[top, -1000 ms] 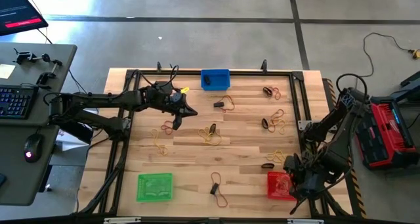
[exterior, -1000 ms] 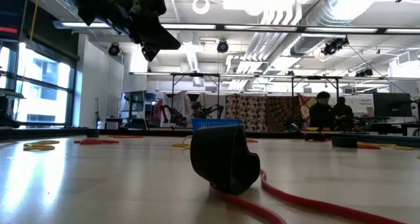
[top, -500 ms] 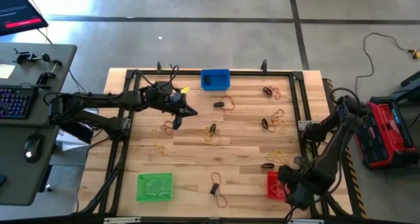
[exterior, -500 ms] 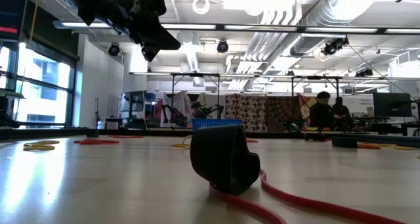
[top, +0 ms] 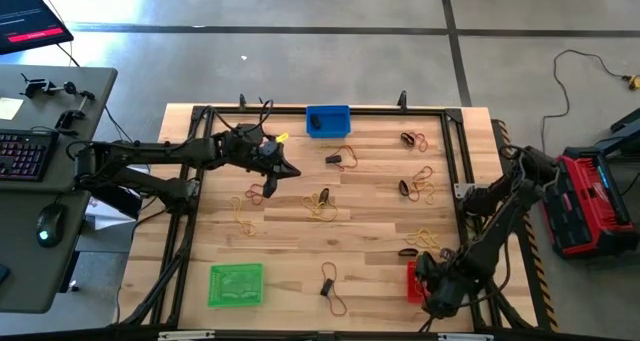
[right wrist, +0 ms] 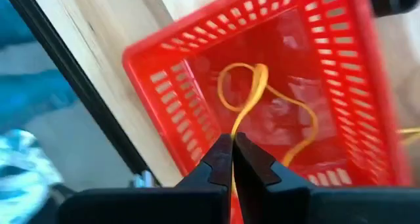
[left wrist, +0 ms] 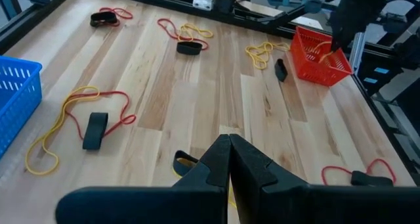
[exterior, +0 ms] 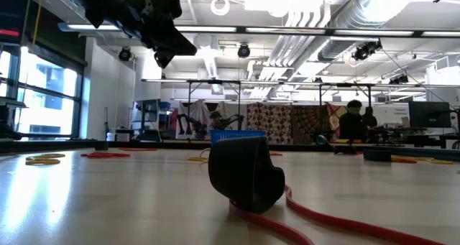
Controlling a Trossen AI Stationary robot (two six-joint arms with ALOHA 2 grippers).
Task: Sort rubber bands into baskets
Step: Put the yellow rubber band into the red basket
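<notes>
Right gripper [right wrist: 233,142], lower centre, pinches 1 yellow rubber band [right wrist: 252,96] above the red basket [right wrist: 164,73]; release well inside the rim.

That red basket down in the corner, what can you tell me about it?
The red basket is a small square tub of what looks like plastic mesh, with slotted walls and a thicker rim. It stands upright on the wooden table, near the right arm's corner. The right gripper hangs just above it, shut on a yellow rubber band that dangles over its inside.
</notes>
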